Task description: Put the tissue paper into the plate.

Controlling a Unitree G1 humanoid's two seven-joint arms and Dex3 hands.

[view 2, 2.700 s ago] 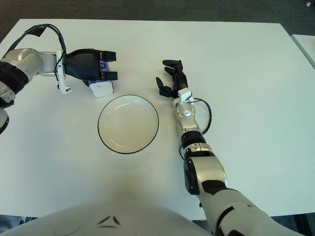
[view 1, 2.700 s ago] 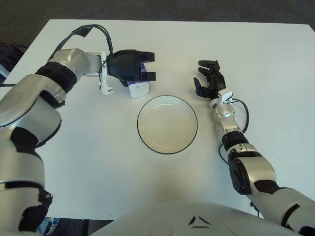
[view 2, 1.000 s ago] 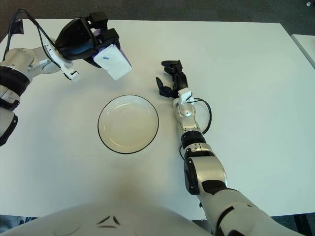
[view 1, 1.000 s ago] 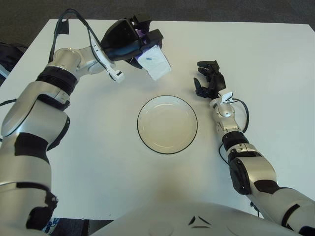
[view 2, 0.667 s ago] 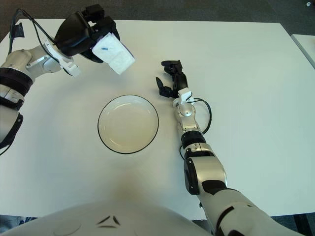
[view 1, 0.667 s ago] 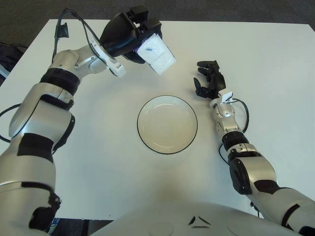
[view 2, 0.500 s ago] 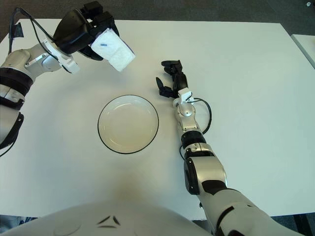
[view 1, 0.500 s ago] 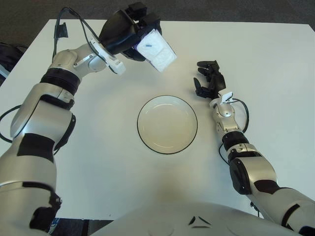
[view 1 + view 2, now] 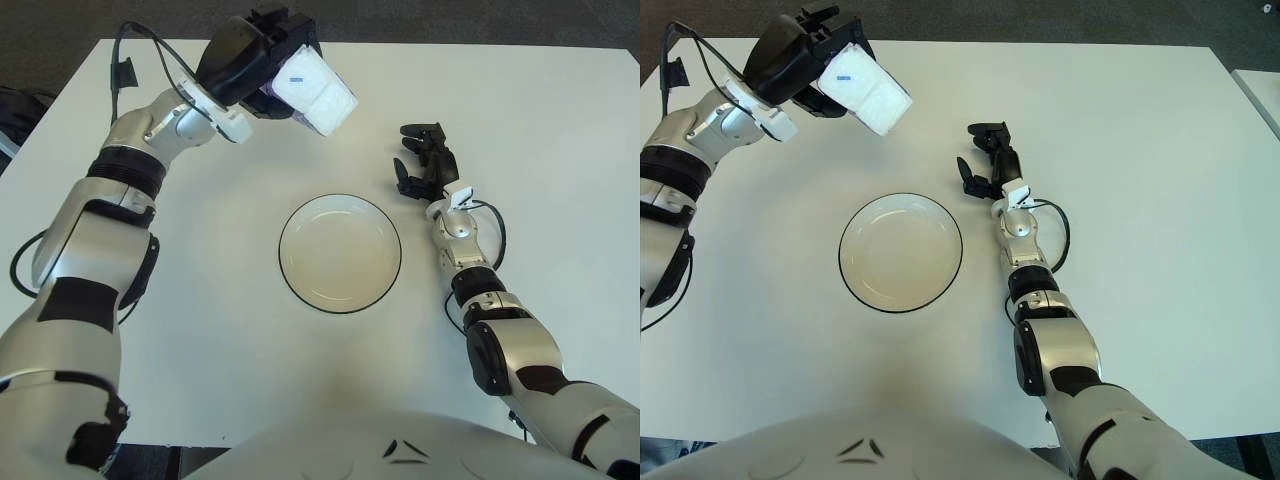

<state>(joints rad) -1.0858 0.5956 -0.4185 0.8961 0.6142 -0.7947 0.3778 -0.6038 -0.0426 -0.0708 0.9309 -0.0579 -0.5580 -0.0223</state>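
White table (image 9: 200, 330), dark floor behind; left hand (image 9: 250, 62) grips tissue pack (image 9: 314, 90) beyond plate (image 9: 340, 253); right hand (image 9: 424, 165) idle, fingers relaxed

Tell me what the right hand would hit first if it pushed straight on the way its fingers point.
Probably nothing: the right hand points up the bare white table toward its far edge. Depth is uncertain.
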